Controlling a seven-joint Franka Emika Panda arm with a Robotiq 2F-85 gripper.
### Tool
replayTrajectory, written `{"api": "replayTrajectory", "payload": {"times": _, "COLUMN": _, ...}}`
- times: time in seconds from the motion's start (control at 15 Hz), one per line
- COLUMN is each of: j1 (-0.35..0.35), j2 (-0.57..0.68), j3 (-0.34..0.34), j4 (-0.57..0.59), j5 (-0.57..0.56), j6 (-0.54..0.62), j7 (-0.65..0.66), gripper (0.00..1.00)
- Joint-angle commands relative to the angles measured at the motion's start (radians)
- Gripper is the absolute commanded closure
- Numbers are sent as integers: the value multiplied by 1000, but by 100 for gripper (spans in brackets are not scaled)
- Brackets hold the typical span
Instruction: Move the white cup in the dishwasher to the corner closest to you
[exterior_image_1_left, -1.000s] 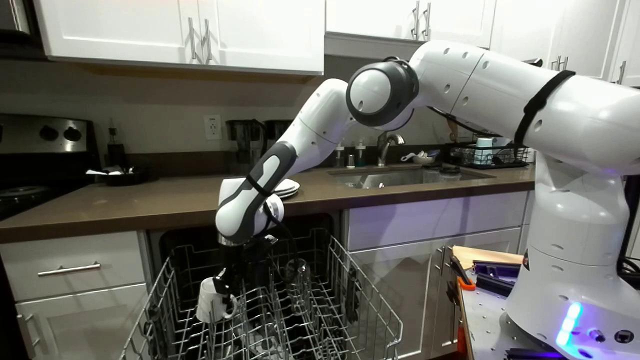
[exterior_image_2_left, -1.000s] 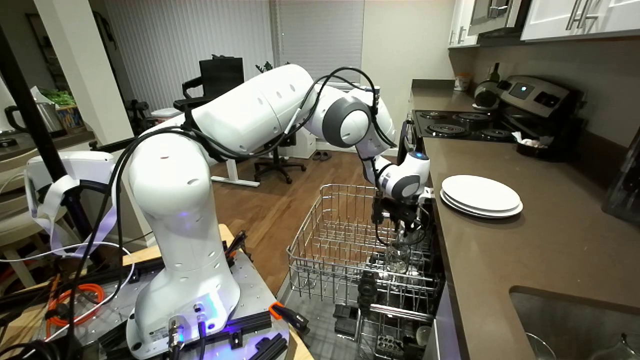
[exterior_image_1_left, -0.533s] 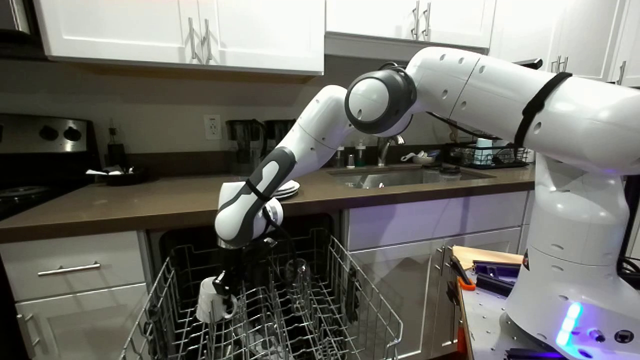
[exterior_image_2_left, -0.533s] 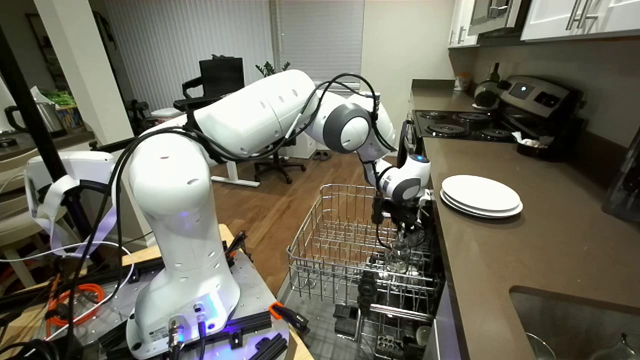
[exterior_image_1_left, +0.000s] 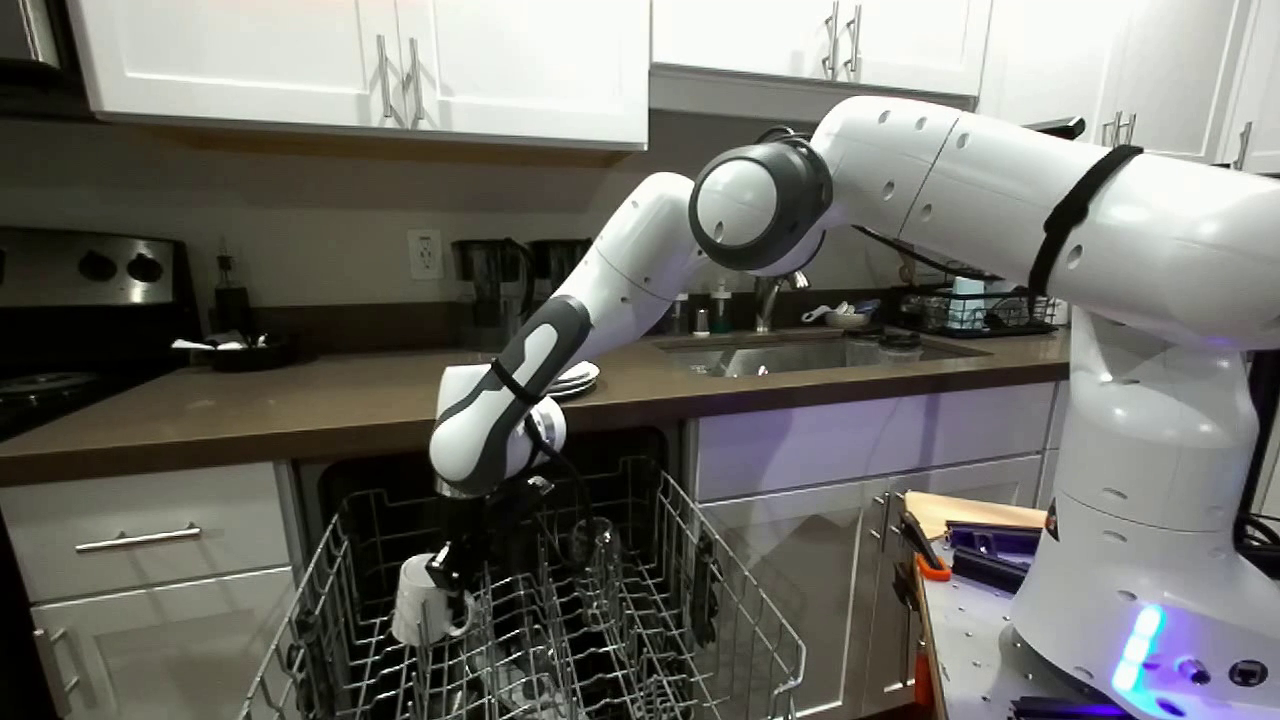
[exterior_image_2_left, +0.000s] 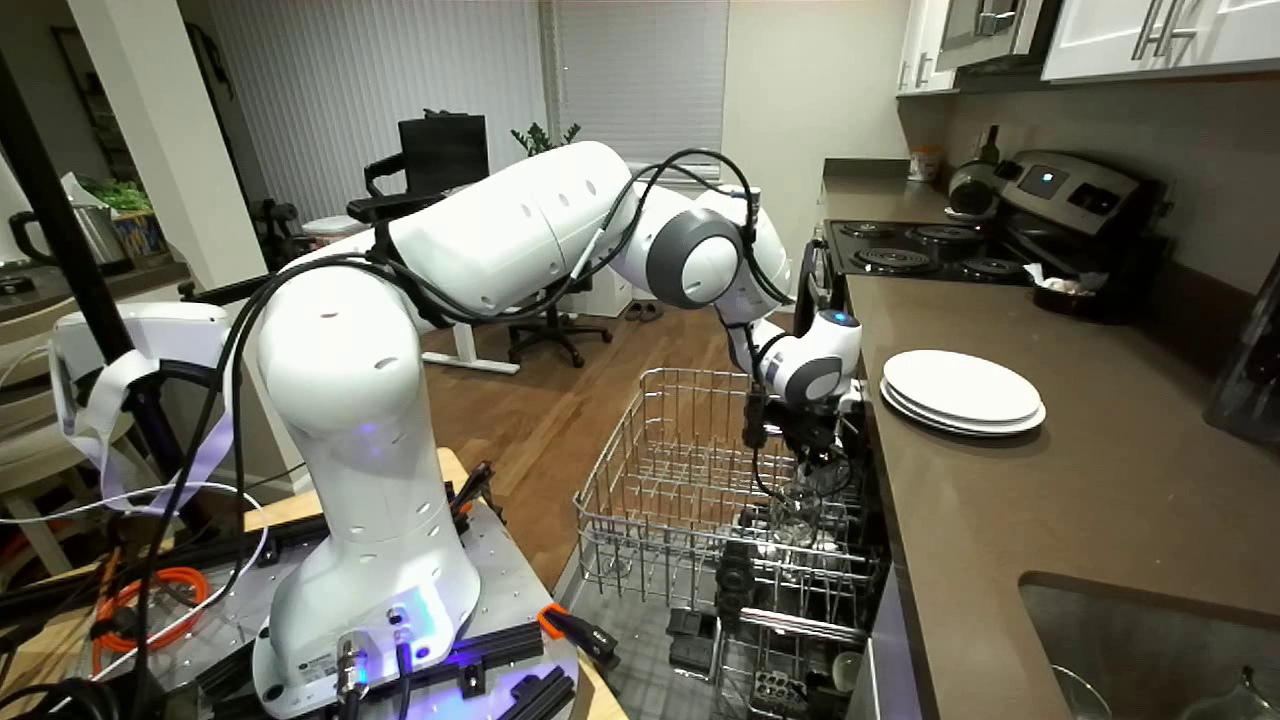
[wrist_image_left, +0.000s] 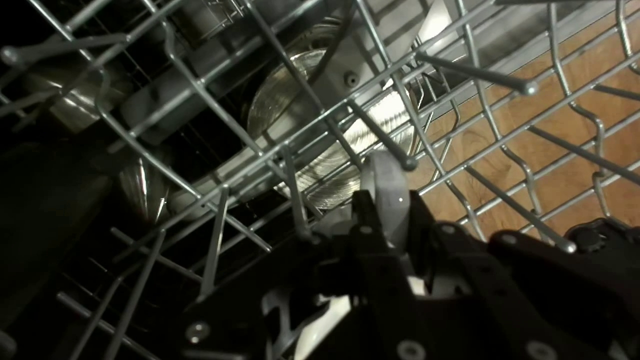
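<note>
The gripper (wrist_image_left: 391, 198) was pinched to a narrow gap around the handle (wrist_image_left: 385, 172) of the white mug (exterior_image_1_left: 412, 605), fingers (wrist_image_left: 421, 215) hugging both sides in the wrist view. Mug was in the wire rack (exterior_image_1_left: 735, 565) of the dishwasher (exterior_image_1_left: 350, 475), on the side farther from the robot base (exterior_image_1_left: 1150, 570), couldn't tell if it touched the wires. White plates (exterior_image_2_left: 960, 386) sat stacked on the counter (exterior_image_2_left: 1080, 510).

Compared with a second ago, the Franka Panda arm (exterior_image_1_left: 748, 205) and its Robotiq gripper (wrist_image_left: 392, 207) are lowered slightly.
</note>
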Motion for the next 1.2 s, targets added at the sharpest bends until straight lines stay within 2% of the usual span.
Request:
{"api": "replayTrajectory", "payload": {"times": 0.0, "j1": 19, "j2": -40, "j3": -16, "j4": -17, "j5": 5, "j6": -53, "j7": 8, "gripper": 91}}
{"api": "replayTrajectory", "payload": {"times": 0.47, "j1": 55, "j2": -104, "j3": -53, "j4": -50, "j5": -8, "j6": -122, "j7": 29, "gripper": 90}}
{"api": "replayTrajectory", "payload": {"times": 0.87, "j1": 93, "j2": -142, "j3": -88, "j4": -92, "j5": -23, "j6": -113, "j7": 48, "gripper": 90}}
{"api": "replayTrajectory", "payload": {"times": 1.13, "j1": 97, "j2": -118, "j3": -89, "j4": -67, "j5": -20, "j6": -109, "j7": 43, "gripper": 90}}
